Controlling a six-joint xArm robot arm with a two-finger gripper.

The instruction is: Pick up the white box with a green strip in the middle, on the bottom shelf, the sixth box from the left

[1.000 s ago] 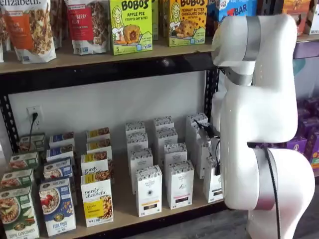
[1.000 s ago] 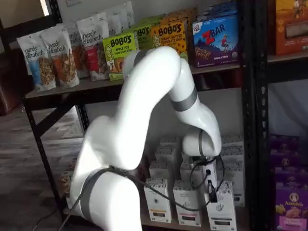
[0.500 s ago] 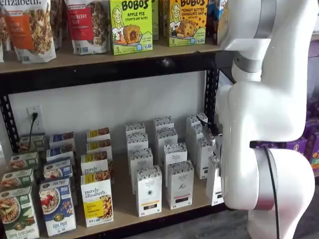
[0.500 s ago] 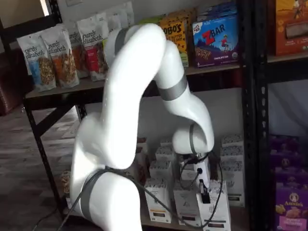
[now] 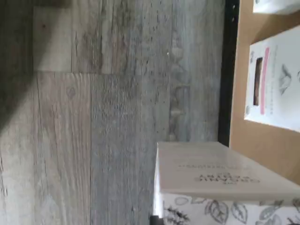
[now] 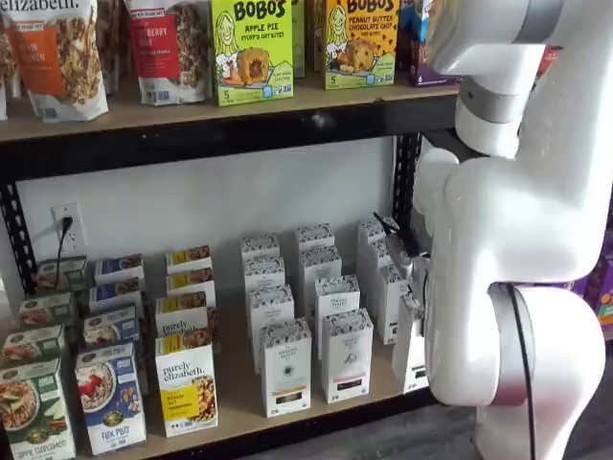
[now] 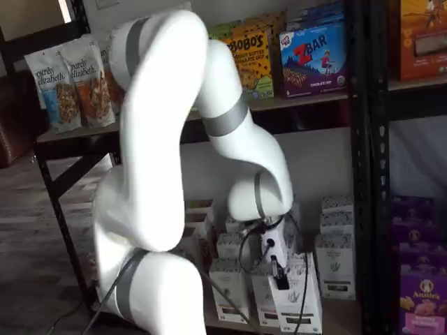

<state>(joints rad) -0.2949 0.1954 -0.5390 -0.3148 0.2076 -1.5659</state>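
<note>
Lower centre: tall narrow white carton with speckled top band (image 7: 297, 296), pinched at its top by black-fingered pincer (image 7: 277, 273), tilted.

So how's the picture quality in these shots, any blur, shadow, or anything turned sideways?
Wrist view: turned on its side; the near white box is soft, a shadow darkens a corner of the grey plank floor. Both shelf views: evenly lit, slightly soft; the white robot arm hides part of the tan wooden bottom shelf.
</note>
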